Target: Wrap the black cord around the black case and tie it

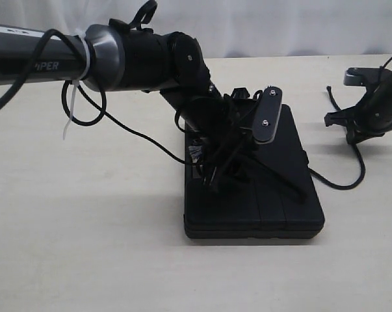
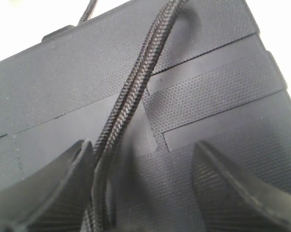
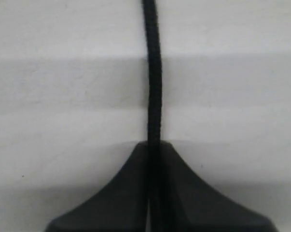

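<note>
so the right tool (image 3: pixel 152 147) is clamped on the cord (image 3: pixel 154 72), which runs straight ahead of it, and the left tool (image 2: pixel 143 150) (spread wide, gripping nothing) straddles the doubled strand on the case (image 2: pixel 208 87).

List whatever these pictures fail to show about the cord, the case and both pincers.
Exterior view: the left arm hides the flat black plastic case's far left corner.
Left wrist view: the matte black braided cord runs off both edges; ends unseen.
Right wrist view: blurred; the shut right pincer hides the rest of the cord it grips.
</note>
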Action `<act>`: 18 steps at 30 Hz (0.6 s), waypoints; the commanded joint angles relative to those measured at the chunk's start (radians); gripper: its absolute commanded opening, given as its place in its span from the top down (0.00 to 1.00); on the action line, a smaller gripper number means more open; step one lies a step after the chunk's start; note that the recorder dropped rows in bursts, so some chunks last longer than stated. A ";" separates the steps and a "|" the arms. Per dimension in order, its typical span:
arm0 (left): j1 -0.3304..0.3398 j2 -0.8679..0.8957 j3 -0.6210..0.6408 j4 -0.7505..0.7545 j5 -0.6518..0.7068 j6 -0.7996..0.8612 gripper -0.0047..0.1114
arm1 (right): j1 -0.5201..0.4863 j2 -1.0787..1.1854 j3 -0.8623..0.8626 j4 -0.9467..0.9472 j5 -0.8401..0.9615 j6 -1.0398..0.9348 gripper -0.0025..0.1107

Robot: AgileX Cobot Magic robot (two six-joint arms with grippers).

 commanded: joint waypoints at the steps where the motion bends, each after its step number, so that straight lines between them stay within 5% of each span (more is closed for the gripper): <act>1: -0.001 0.001 -0.004 -0.008 -0.014 -0.002 0.47 | -0.004 0.030 0.019 -0.019 0.117 -0.020 0.94; 6: -0.001 0.008 -0.004 -0.036 -0.149 -0.005 0.54 | -0.004 -0.002 0.028 -0.007 0.139 -0.020 0.94; 16: -0.001 0.049 -0.004 -0.025 -0.160 0.021 0.94 | -0.004 -0.036 0.058 -0.007 0.139 -0.017 0.94; 18: -0.001 0.049 -0.004 -0.034 -0.168 0.019 0.96 | -0.004 -0.042 0.058 0.009 0.143 -0.017 0.94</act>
